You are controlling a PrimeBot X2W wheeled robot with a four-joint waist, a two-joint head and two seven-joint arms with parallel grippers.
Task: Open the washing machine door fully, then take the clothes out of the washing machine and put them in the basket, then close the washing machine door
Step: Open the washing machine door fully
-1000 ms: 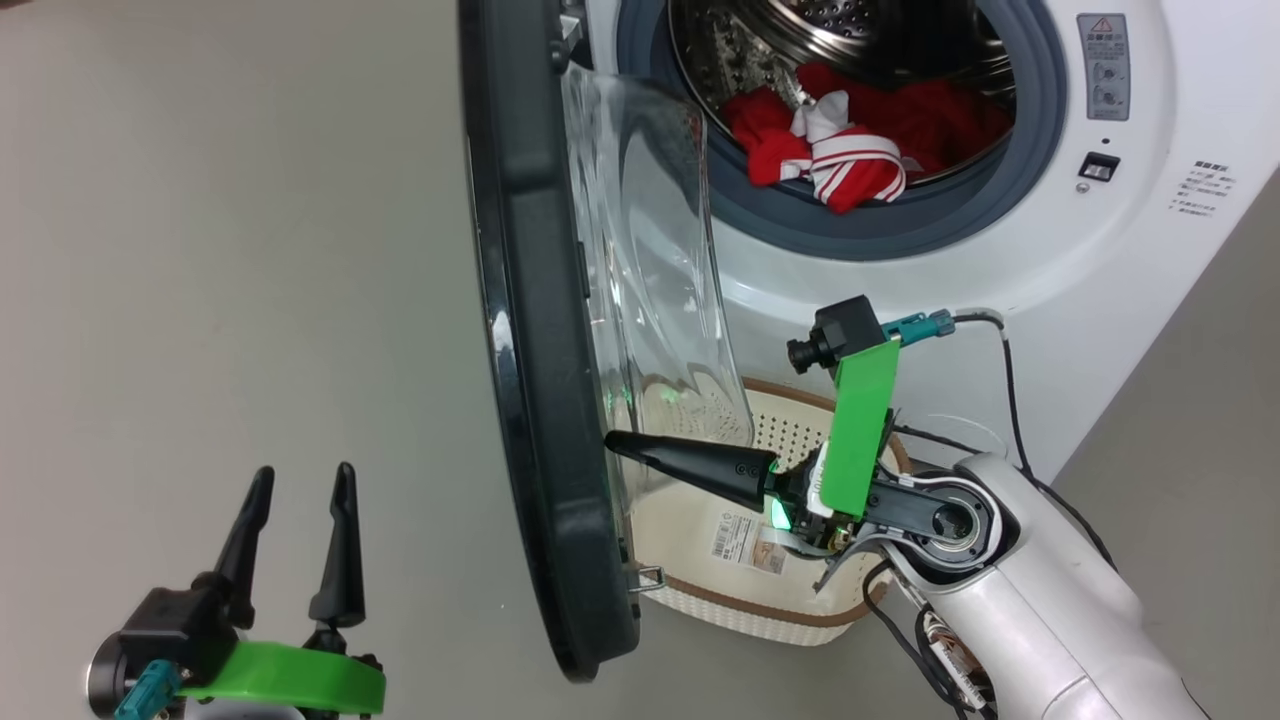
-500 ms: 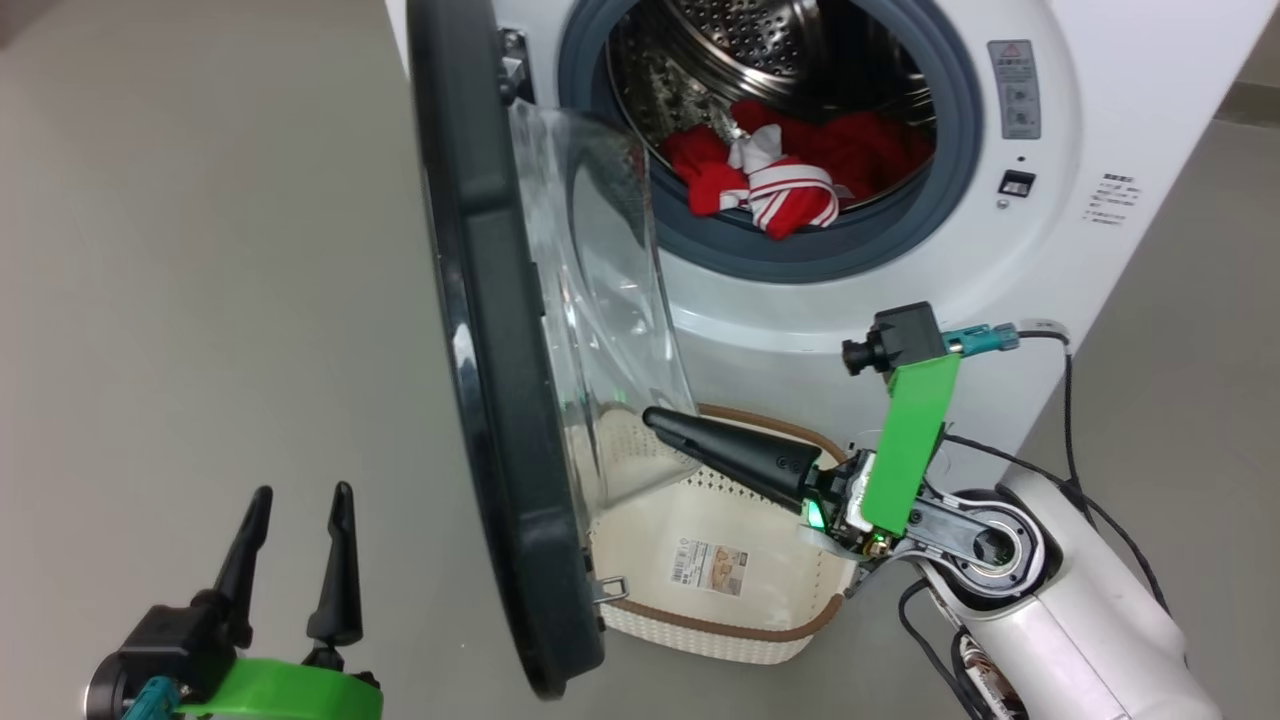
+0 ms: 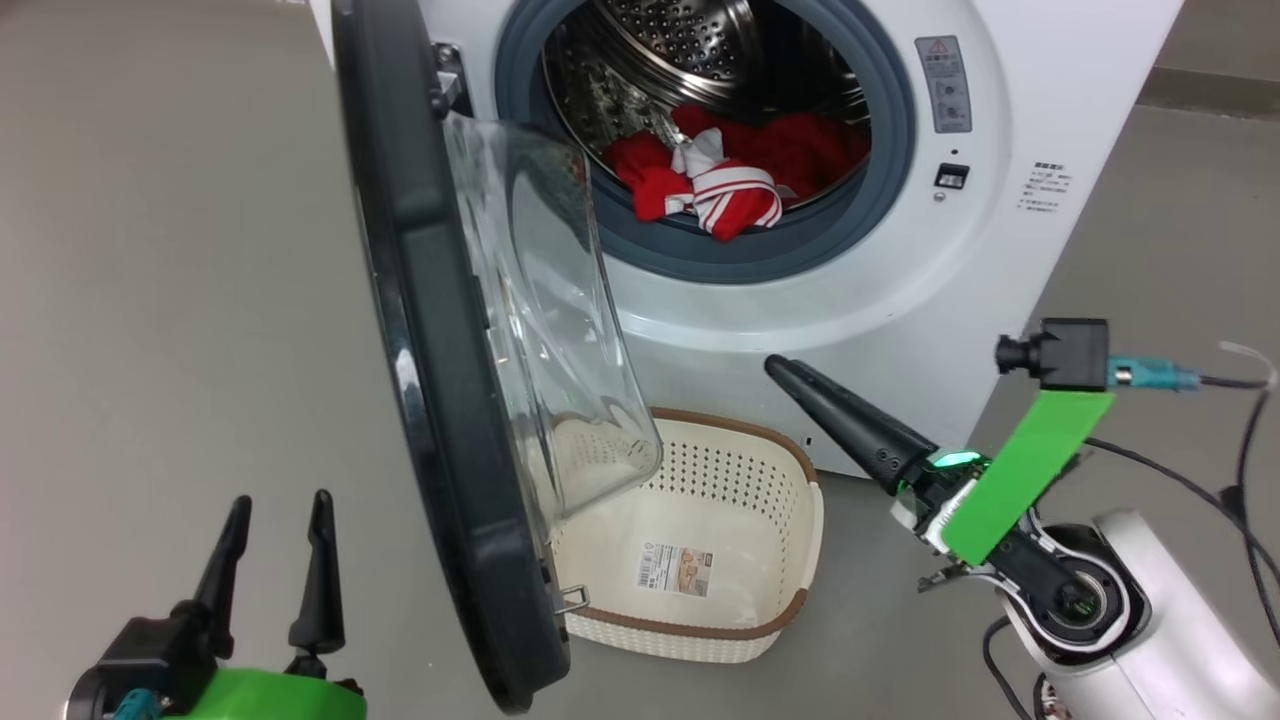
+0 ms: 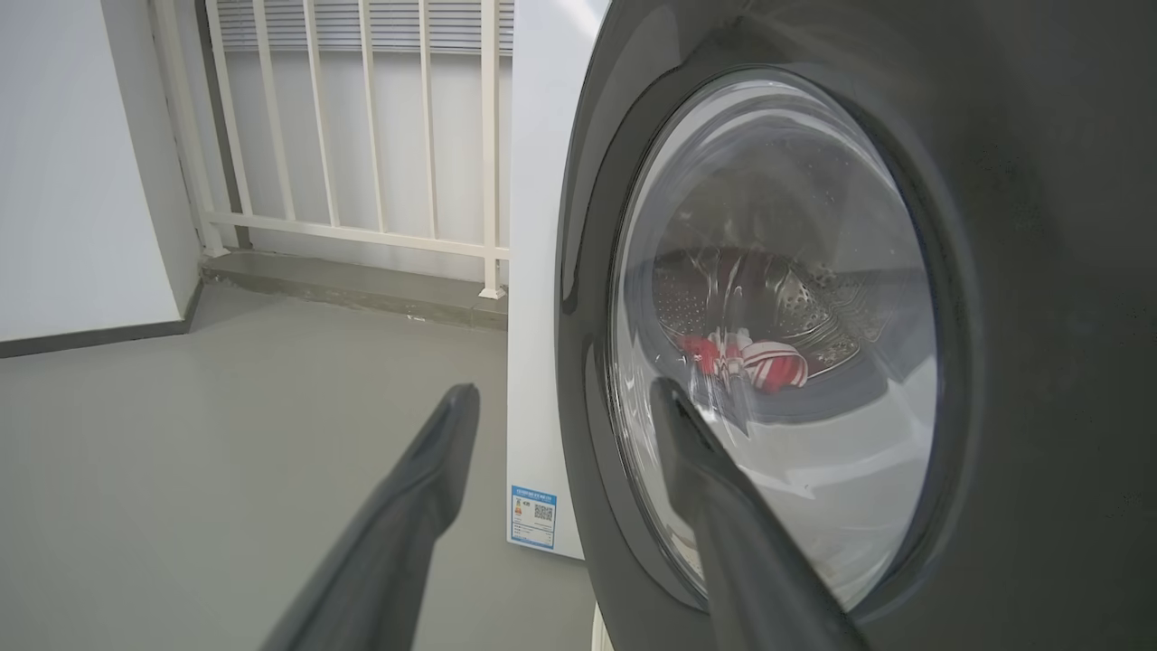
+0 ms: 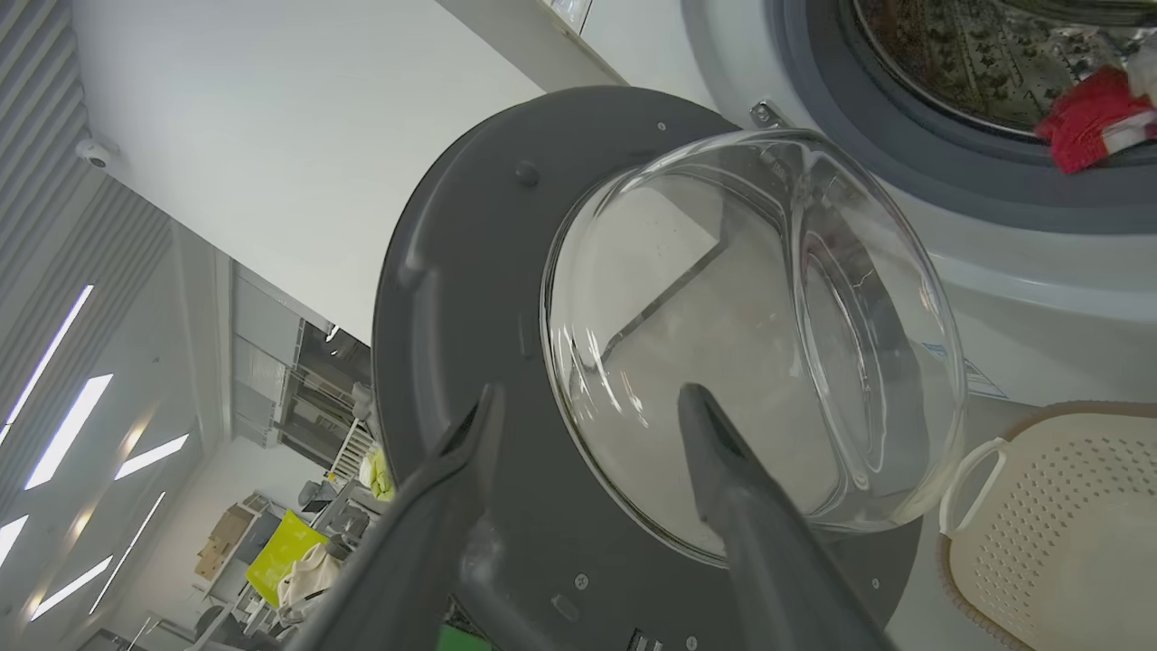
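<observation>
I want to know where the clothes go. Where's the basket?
In the head view the basket sits on the floor before the washing machine, just right of the open door.

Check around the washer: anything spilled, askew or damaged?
Nothing stands out. The basket sits upright on the floor, partly under the open door; clothes lie in the drum, a striped piece at its lip. No spill or damage.

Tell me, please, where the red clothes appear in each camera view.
Head view: the clothes lie in the drum, top centre.
Left wrist view: clothes centre right, seen through the washing machine door.
Right wrist view: clothes, top right corner.
Shared landmark: that door.
</observation>
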